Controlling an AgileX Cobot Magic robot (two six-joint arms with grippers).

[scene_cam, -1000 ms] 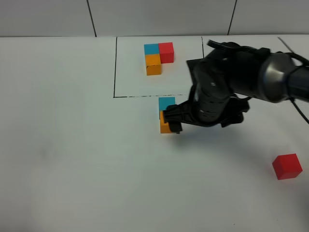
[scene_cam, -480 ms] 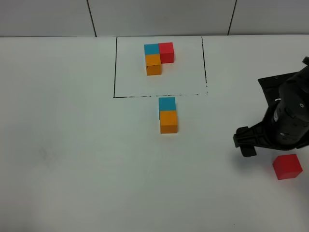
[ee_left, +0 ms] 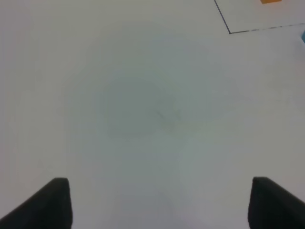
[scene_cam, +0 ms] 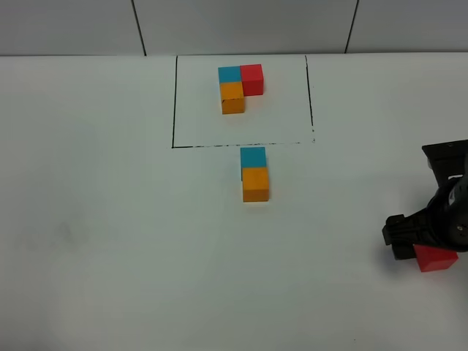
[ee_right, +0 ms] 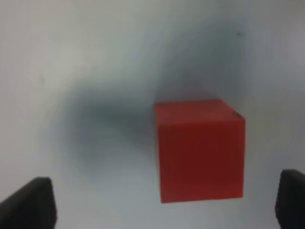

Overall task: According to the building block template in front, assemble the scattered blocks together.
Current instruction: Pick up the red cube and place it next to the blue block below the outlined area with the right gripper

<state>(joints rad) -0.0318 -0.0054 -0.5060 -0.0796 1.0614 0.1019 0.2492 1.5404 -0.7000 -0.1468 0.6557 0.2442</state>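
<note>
Red block lies just ahead of your right gripper, jaws open, nearer one jaw; your left gripper, open too, hangs well apart.

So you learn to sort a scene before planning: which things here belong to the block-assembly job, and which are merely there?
Belongs to the job:
building block template
teal cube
orange cube
red cube
right gripper, open above the red cube

Merely there:
white table
grey wall panels
left gripper, open, idle

One building block template, three scattered blocks
</note>
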